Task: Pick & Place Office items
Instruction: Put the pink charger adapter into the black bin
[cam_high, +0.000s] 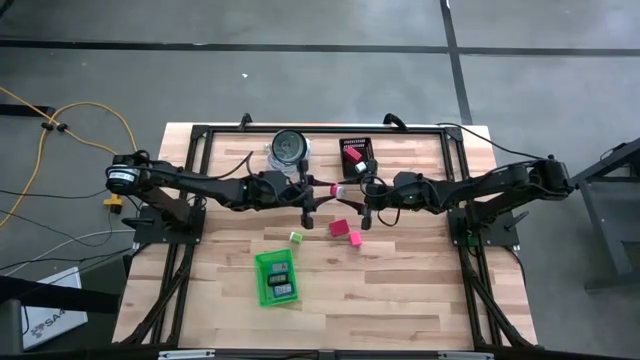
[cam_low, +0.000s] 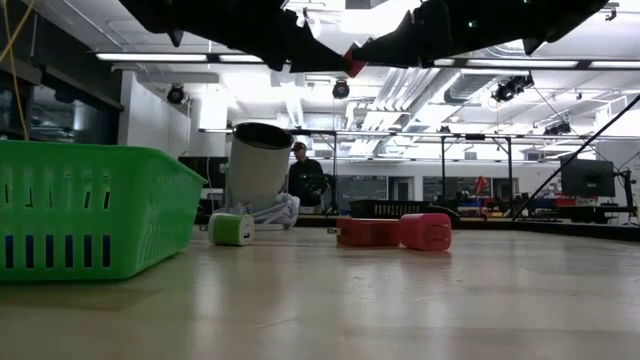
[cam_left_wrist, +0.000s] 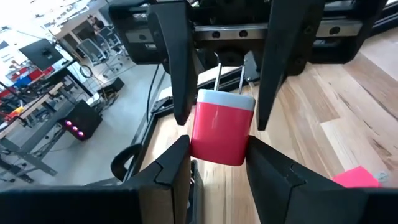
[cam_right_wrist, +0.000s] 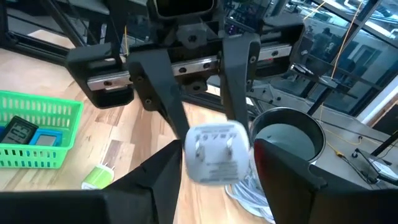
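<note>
Up over the middle of the wooden table (cam_high: 400, 290), the two dark arms meet nose to nose — and only the left one holds a thing. It is a small red plug block (cam_left_wrist: 219, 127) with a white end and two metal prongs. The left gripper (cam_left_wrist: 214, 155) has its fingers pressed tight on the red sides. The right gripper (cam_right_wrist: 214, 155) has its open fingers around the white end of the same block, prongs facing its camera.

Down on the table, a bit in front of the grippers, lie a red block (cam_high: 339, 227) and a pink block (cam_high: 355, 238), just beside each other. A small green-and-white plug (cam_high: 296, 237) sits to their left. Nearer the front edge is the green tray (cam_high: 262, 282), and inside it lie a blue piece (cam_high: 284, 291) and a dark piece (cam_high: 279, 270).

At the back of the table stands a round container (cam_high: 290, 147) with a white cord (cam_right_wrist: 245, 186) piled at its foot. Beside it is a black basket (cam_high: 356, 152) with something red inside.

Far off in the room behind the table, a person (cam_low: 304, 178) sits.
</note>
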